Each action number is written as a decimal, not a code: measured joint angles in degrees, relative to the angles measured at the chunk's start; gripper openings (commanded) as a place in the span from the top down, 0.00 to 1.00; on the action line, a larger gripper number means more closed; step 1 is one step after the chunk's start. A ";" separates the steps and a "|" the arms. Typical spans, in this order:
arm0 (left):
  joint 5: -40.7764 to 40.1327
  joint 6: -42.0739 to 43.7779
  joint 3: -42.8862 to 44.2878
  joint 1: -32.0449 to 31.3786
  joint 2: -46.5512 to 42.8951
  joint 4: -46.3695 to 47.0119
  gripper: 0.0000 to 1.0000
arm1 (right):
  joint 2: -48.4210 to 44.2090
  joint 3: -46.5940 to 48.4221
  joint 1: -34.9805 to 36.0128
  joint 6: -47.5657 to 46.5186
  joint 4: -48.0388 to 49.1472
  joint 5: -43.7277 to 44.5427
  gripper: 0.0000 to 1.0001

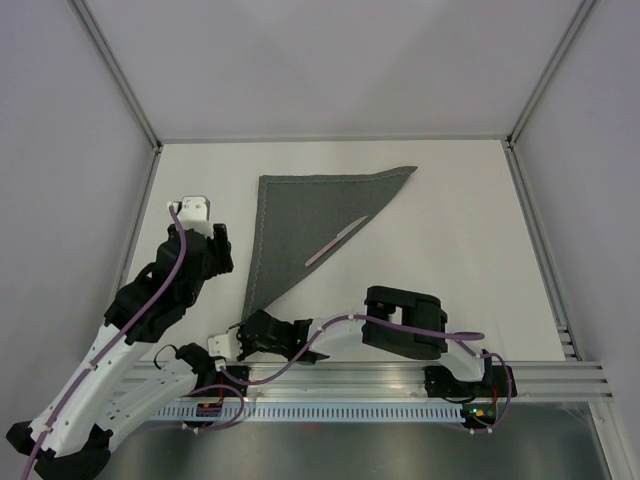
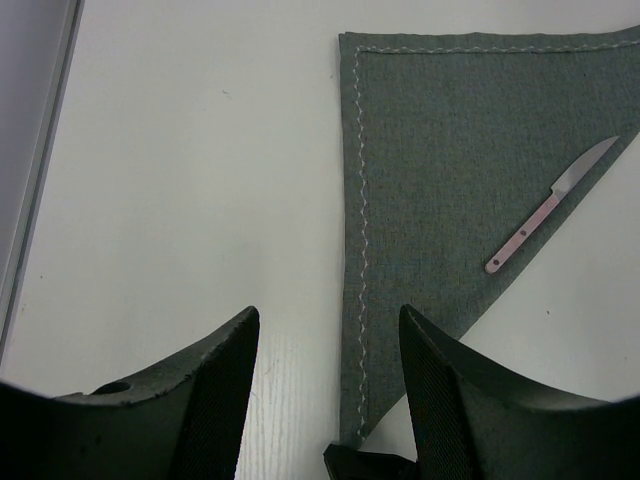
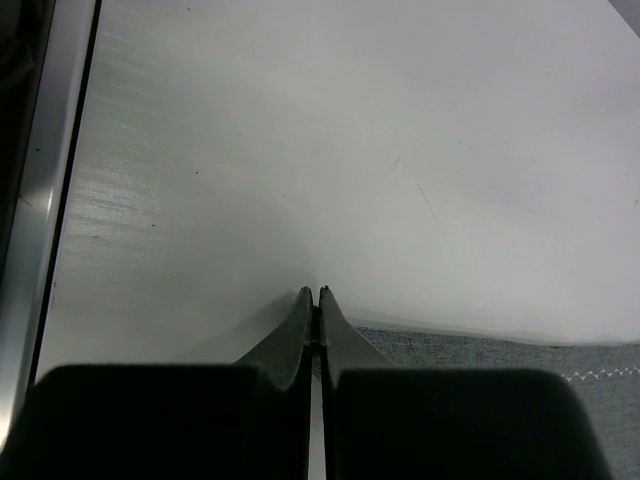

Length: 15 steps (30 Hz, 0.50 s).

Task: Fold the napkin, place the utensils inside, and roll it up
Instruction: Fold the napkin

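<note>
The dark grey napkin point(image 1: 300, 220) lies folded into a triangle, its long slanted edge facing right. A slim pale pink knife, one of the utensils point(image 1: 336, 241), lies on the cloth along that slanted edge. My right gripper point(image 1: 243, 335) sits low at the napkin's near pointed tip, shut on that corner. In the right wrist view the fingertips point(image 3: 317, 292) are pressed together with a thin dark bit of napkin point(image 3: 480, 350) between them. My left gripper point(image 1: 215, 250) hovers open and empty left of the cloth. The left wrist view shows it point(image 2: 325, 400) above the napkin point(image 2: 450, 150) and knife point(image 2: 548, 207).
White table point(image 1: 450, 280) with grey walls on three sides and a metal frame rail point(image 1: 400, 375) along the near edge. The right arm's black links point(image 1: 405, 322) lie across the near part of the table. Purple cables run along both arms.
</note>
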 measured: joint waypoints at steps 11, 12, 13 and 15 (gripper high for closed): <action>-0.02 0.00 0.00 0.07 -0.07 0.33 0.36 | -1.46 1.97 -0.55 -0.04 -8.04 -1.64 1.00; 0.00 0.00 0.00 0.07 -0.07 0.37 0.36 | -1.57 2.08 -0.57 -0.04 -8.48 -1.64 1.00; 0.00 0.00 0.00 0.07 -0.07 0.35 0.36 | -1.64 2.25 -0.61 -0.04 -9.05 -1.68 1.00; 0.00 0.00 0.00 0.07 -0.07 0.37 0.36 | -1.73 2.60 -0.76 -0.04 -10.05 -1.90 1.00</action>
